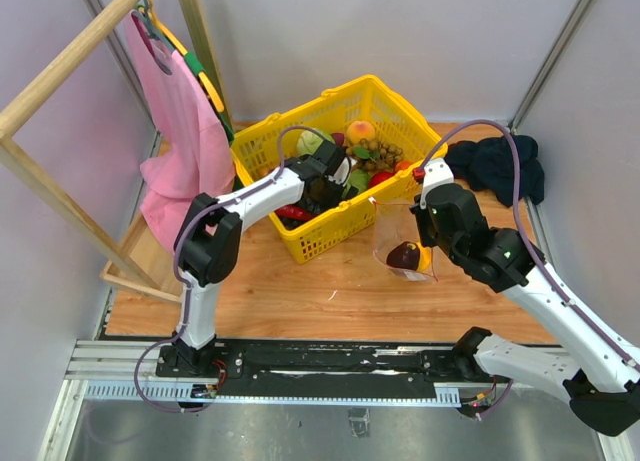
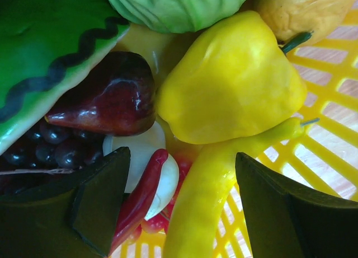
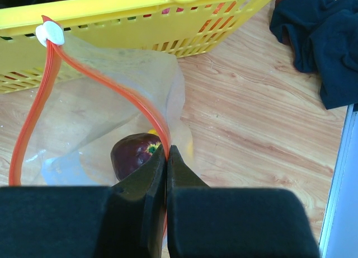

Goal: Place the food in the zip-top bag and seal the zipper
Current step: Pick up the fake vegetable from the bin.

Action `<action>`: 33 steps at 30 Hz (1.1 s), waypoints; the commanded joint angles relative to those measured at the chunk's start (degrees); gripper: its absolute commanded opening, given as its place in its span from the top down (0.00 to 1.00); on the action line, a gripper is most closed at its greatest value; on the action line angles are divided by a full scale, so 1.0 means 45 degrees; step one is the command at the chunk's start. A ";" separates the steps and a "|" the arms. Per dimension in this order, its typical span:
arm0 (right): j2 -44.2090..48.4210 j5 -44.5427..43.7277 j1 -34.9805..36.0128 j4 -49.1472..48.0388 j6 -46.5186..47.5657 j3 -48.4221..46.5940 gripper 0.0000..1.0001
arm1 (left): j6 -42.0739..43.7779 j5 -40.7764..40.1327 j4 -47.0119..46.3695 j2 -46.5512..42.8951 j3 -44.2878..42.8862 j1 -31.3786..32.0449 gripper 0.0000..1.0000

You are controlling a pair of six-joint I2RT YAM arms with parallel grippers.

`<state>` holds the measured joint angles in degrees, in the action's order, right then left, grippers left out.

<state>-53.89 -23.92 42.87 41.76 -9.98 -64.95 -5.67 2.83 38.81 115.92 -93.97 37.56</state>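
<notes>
My left gripper [image 1: 335,178] is down inside the yellow basket [image 1: 300,243], open, its jaws either side of a long yellow chili [image 2: 196,207]. Around it lie a yellow bell pepper [image 2: 235,84], a green cabbage [image 2: 173,6], a dark red piece [image 2: 112,98] and a red chili [image 2: 140,196]. My right gripper [image 3: 168,153] is shut on the red-orange zipper [image 3: 112,87] of the clear zip-top bag [image 3: 100,129] and holds its mouth open. A dark purple piece [image 3: 131,154] lies inside the bag, which stands in front of the basket [image 1: 400,236].
A dark cloth [image 1: 500,166] lies at the back right, also in the right wrist view [image 3: 319,40]. A pink apron [image 1: 180,131] hangs on a wooden rack [image 1: 60,71] at the left. The zipper's white slider [image 3: 49,32] sits at the far end.
</notes>
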 commanded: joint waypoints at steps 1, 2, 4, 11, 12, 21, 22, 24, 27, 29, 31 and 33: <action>0.0121 -0.0021 0.0173 -0.0336 0.0113 0.0141 0.98 | 0.0317 0.0239 0.0298 0.0407 -0.0356 -0.0025 0.21; 0.0110 -0.0017 0.0174 -0.0352 0.0113 0.0144 0.98 | 0.0305 0.0200 0.0275 0.0480 -0.0348 -0.0026 0.21; 0.0097 -0.0016 0.0179 -0.0355 0.0108 0.0150 0.98 | 0.0241 0.0108 0.0246 0.0607 -0.0365 -0.0046 0.22; 0.0046 -0.0017 0.0176 -0.0405 0.0146 0.0152 0.98 | 0.0063 0.0377 -0.0280 0.0534 -0.0337 -0.0202 0.22; 0.0042 -0.0001 0.0162 -0.0421 0.0147 0.0138 0.97 | 0.0163 0.0637 -0.0471 0.0457 -0.0263 -0.0195 0.22; -0.0069 0.0099 0.0179 -0.0416 0.0186 0.0071 0.97 | 0.1313 0.1961 -0.2798 -0.0748 0.0633 -0.0185 0.14; -0.0085 0.0125 0.0163 -0.0420 0.0186 0.0059 0.97 | 0.1477 0.2009 -0.2883 -0.0690 0.0588 -0.0198 0.13; -0.0104 0.0176 0.0169 -0.0429 0.0181 0.0045 0.97 | 0.1691 0.2134 -0.2906 -0.0471 0.0391 -0.0186 0.11; -0.0133 0.0188 0.0177 -0.0430 0.0167 0.0057 0.97 | 0.1801 0.2254 -0.2880 -0.0031 0.0187 -0.0191 0.08; -0.0114 0.0199 0.0170 -0.0413 0.0149 0.0071 0.97 | 0.1816 0.2345 -0.2883 0.0268 0.0179 -0.0186 0.07; -0.0091 0.0170 0.0176 -0.0415 0.0147 0.0061 0.97 | 0.1839 0.2397 -0.2861 0.0577 0.0209 -0.0191 0.07; -0.0095 0.0177 0.0171 -0.0428 0.0147 0.0080 0.97 | 0.1879 0.2381 -0.2806 0.0873 0.0234 -0.0196 0.06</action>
<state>-54.50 -22.94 42.87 40.84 -9.80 -64.95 1.45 11.14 27.05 116.51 -91.90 36.45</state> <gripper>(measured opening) 0.027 0.932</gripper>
